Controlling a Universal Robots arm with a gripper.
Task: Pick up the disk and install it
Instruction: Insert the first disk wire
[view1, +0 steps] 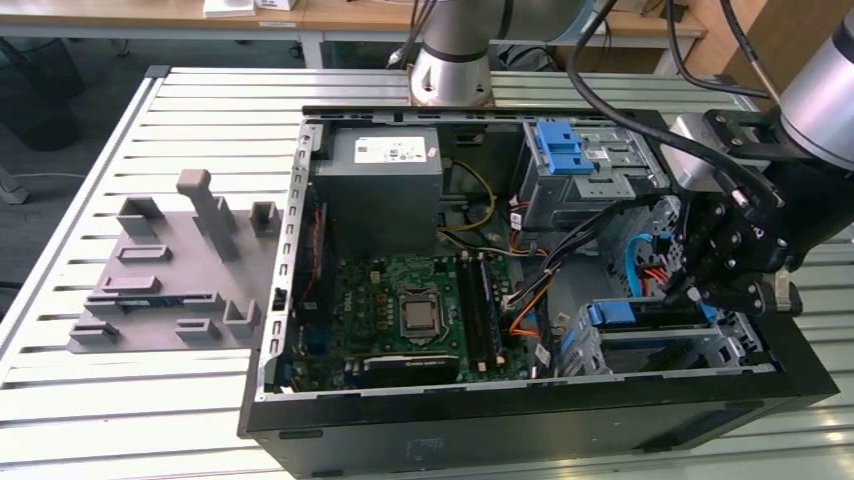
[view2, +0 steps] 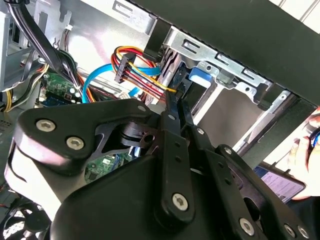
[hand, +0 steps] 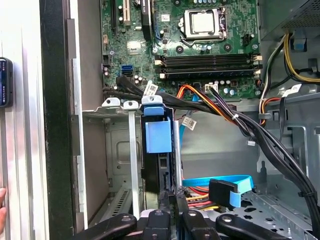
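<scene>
Open black desktop computer case (view1: 534, 420) lies on its side on a slatted metal table (view1: 80, 400). The black multi-link gripper (view1: 707, 285) is down inside the case at the drive bay, at the exterior view's right.

In the first wrist view the flat black disk in its blue plastic caddy (hand: 157, 145) stands edge-on in a slot of the grey metal drive bay (hand: 120, 150), blue tab facing the green motherboard (hand: 190, 40). The gripper's (hand: 172, 200) black fingers (hand: 165, 197) sit close together at the disk's near edge, seemingly pinching it, though the contact is partly hidden.

In the second wrist view the gripper (view2: 175, 105) reaches to the blue caddy (view2: 200, 80) inside the bay frame.

A light-blue flat data cable (hand: 220, 181) with a black connector lies just beside the disk. A grey power supply box (view1: 384, 175) sits at the case's far end. A grey moulded fixture (view1: 174, 270) rests on the table at the exterior view's left.
</scene>
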